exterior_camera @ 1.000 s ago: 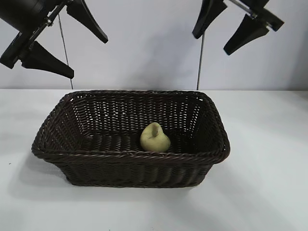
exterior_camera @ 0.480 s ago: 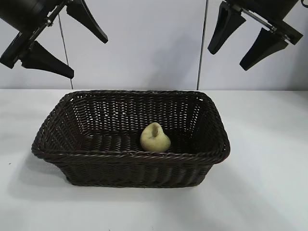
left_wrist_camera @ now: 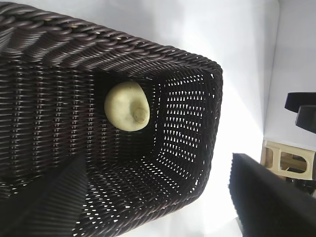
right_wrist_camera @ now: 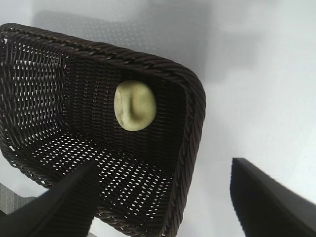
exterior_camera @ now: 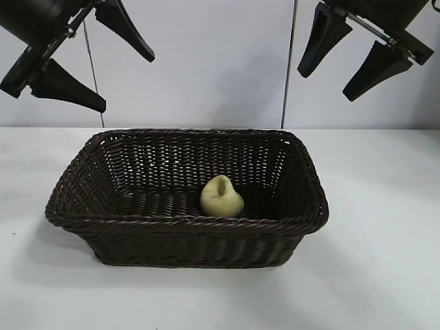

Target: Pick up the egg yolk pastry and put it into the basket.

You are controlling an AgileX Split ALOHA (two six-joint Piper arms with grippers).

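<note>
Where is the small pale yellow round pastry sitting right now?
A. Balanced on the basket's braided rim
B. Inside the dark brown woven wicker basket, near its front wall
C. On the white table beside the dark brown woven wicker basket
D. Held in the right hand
B: the small pale yellow round pastry lies on the floor of the dark brown woven wicker basket, near its front wall, clear of both hands.

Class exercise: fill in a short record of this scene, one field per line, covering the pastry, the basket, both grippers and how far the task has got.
pastry: egg yolk pastry lies inside the basket, leaning against its near wall
basket: basket stands upright on the white table
left gripper: left gripper open, empty, raised above the basket's left end
right gripper: right gripper open, empty, raised above the basket's right end
task state: pastry already in basket
</note>
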